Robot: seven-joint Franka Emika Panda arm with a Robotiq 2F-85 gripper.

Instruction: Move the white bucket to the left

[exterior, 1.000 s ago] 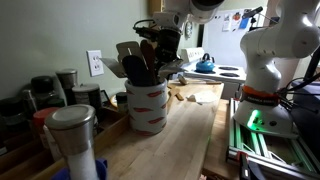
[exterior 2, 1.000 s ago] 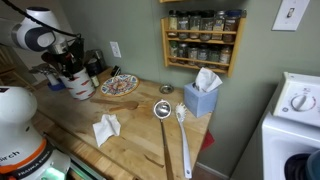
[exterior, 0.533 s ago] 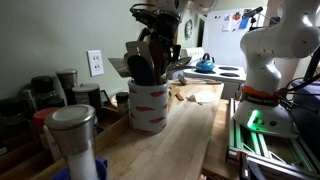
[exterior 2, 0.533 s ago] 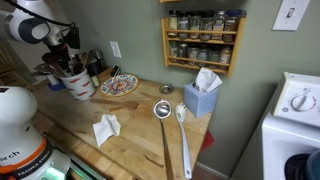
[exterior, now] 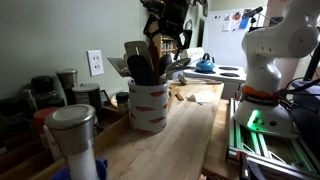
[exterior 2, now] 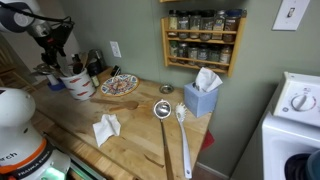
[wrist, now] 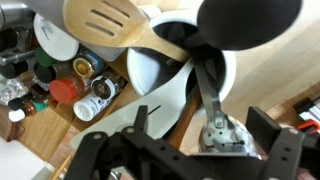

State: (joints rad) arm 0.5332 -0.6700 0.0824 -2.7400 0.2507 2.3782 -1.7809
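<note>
Holding dark and wooden utensils (exterior: pixel 140 65), the white bucket (exterior: pixel 147 105) stands upright.

Spice rack (exterior 2: pixel 203 40) on wall; tissue box (exterior 2: pixel 201 98) beneath. Plate (exterior 2: pixel 118 86), crumpled napkin (exterior 2: pixel 106 128) on counter (exterior 2: pixel 140 140). Steel canister (exterior: pixel 72 135) foreground.

Glossy ceramic white bucket (exterior: pixel 147 108), matt wooden countertop (exterior: pixel 185 140), brushed-metal canister (exterior: pixel 73 130), wooden slotted spatula (wrist: pixel 105 22)

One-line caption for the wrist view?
Open gripper hovering above the white cylindrical ceramic crock, a slotted wooden spatula and dark spoon sticking out.
</note>
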